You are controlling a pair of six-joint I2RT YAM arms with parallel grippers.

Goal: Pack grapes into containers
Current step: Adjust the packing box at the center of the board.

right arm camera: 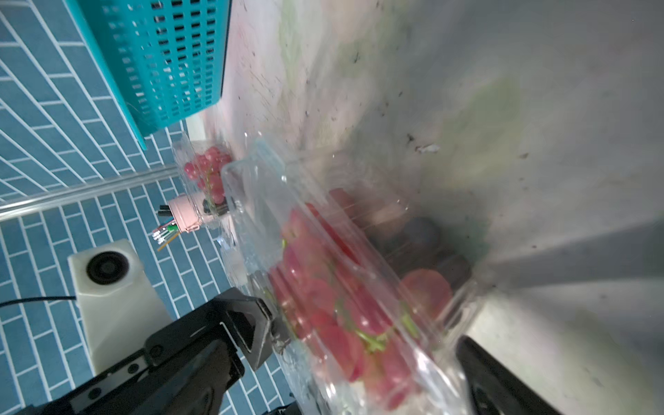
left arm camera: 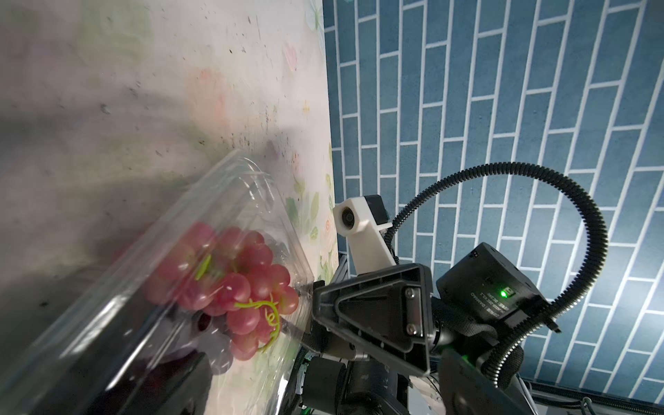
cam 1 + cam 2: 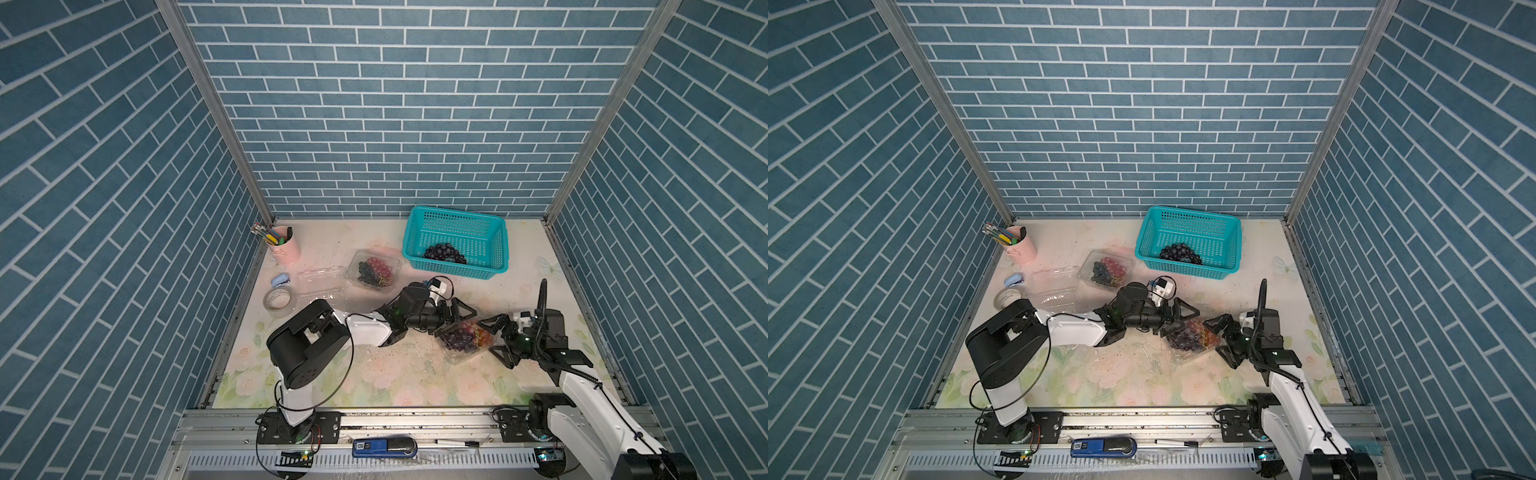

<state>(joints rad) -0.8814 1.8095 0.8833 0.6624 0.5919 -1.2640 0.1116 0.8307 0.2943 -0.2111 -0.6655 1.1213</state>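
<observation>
Flanking a clear clamshell container (image 3: 460, 358) of red and dark grapes (image 3: 465, 336) right of the counter's (image 3: 374, 374) middle, the left gripper (image 3: 454, 321) and right gripper (image 3: 497, 338) face its opposite ends, jaws of both spread wide. Bare counter lies open toward the front edge. Farther back, a second filled clamshell (image 3: 394, 266) sits just beside an empty clamshell (image 3: 320, 280). The teal basket (image 3: 457, 226) near the back wall holds a dark bunch (image 3: 444, 252).

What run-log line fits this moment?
left gripper open | right gripper open | both flank grape-filled clamshell | basket holds dark bunch
</observation>
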